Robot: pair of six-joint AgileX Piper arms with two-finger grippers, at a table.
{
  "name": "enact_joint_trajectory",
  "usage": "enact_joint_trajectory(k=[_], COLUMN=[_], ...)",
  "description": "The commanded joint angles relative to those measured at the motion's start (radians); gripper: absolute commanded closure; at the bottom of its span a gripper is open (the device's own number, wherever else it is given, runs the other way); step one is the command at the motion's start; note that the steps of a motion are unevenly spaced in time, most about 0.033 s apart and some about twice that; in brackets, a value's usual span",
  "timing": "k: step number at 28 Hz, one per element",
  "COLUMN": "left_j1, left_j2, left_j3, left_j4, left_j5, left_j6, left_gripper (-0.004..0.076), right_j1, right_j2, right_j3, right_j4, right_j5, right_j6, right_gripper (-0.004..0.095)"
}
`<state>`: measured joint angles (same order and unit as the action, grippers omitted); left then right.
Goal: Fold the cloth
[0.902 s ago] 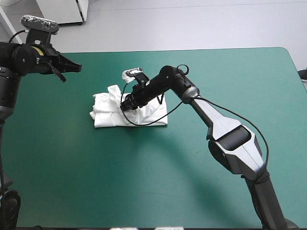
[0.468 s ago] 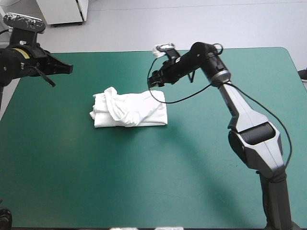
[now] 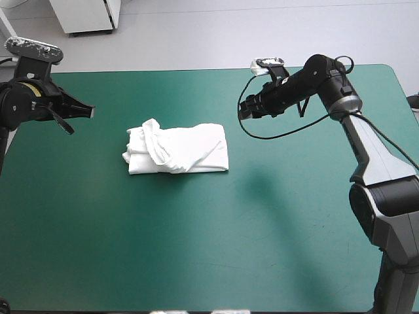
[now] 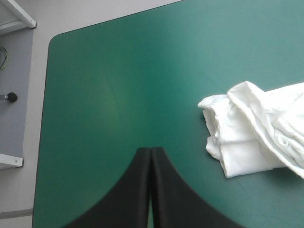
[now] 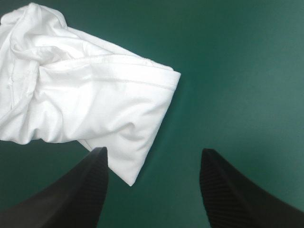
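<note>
The right gripper point(image 3: 242, 112), released and empty, is withdrawing to the upper right; the shirt point(image 3: 178, 150) is lying folded mid-frame, not finished yet. The left gripper point(image 3: 89, 111) is hanging clenched.

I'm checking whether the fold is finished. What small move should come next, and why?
Probably bring the right gripper back down to the shirt's right edge; more folding still seems needed. The T-shirt lies as a folded bundle, the right gripper hangs clear of it with jaws open, and the left gripper sits off to its side, jaws shut, neither touching it.
</note>
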<state>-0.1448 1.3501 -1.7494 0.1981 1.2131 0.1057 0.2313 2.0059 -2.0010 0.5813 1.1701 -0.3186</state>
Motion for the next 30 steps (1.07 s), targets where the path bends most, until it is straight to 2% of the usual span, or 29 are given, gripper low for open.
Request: enact_joint_trajectory(k=[1,7,9,26,27,29,30], left_j1=[0.001,0.001,0.001,0.001,0.001,0.001,0.001], left_j2=[-0.042,-0.042,-0.042,-0.042,-0.043,-0.047,-0.055], left_j3=[-0.021,-0.021,-0.021,-0.021,-0.021,-0.021,-0.021], left_j4=[0.023,0.025,0.034,0.038,0.038,0.038,0.038], left_j5=[-0.032,-0.034,-0.036,-0.044,-0.041,-0.039,-0.039], left_j6=[-0.01,-0.01,-0.011,-0.013,-0.016,-0.017,-0.017], left_gripper=[0.0686,0.0498,0.0468,0.0468,0.0468,0.0468,0.0468], right_j1=[0.007,0.028,0.048,0.129,0.133,0.135,0.135], right_j2=[-0.021,0.087,0.121,0.245,0.249,0.26,0.266], right_j3=[-0.013,-0.013,-0.013,-0.036,-0.036,-0.036,-0.036], right_j4=[0.056,0.115,0.122,0.185,0.188,0.188,0.188], right_j5=[-0.047,-0.023,-0.031,-0.091,-0.091,-0.091,-0.091], right_j6=[-0.019,-0.025,-0.039,-0.055,-0.055,-0.055,-0.055], right_gripper=[0.0354,0.0354,0.0354,0.0356,0.0368,0.0468,0.0613])
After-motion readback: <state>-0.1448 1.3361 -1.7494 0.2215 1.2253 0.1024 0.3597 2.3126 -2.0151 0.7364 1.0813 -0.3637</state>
